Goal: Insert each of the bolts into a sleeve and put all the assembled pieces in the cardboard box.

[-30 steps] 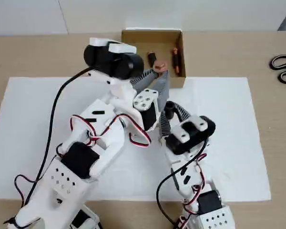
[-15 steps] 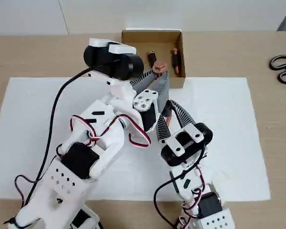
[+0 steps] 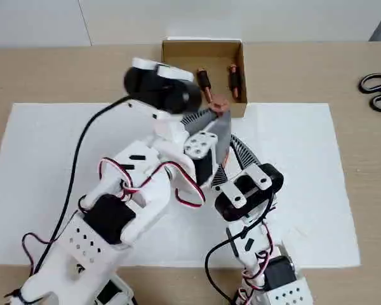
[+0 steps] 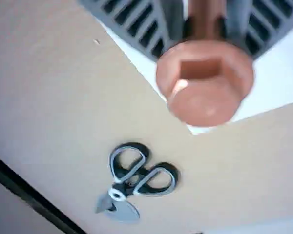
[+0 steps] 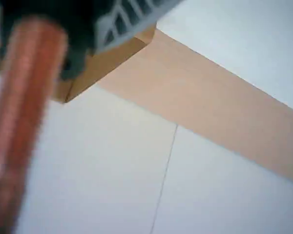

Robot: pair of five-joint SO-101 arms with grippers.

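My left gripper is shut on a copper bolt, whose head points toward the cardboard box. In the left wrist view the bolt's head sits between the grey ribbed fingers. My right gripper meets the left one from the near side, partly hidden under it. In the right wrist view a dark sleeve sits at its fingertips, and the bolt's shaft comes out of the sleeve. Two assembled pieces lie in the box.
A white paper sheet covers the middle of the wooden table. Scissors lie at the far right edge, also seen as scissors from the left wrist. The box corner is close to both grippers.
The left arm has swung right and toward the near side, carrying the bolt with the sleeve already on it. The right gripper has opened and now lies partly under the left fingers.
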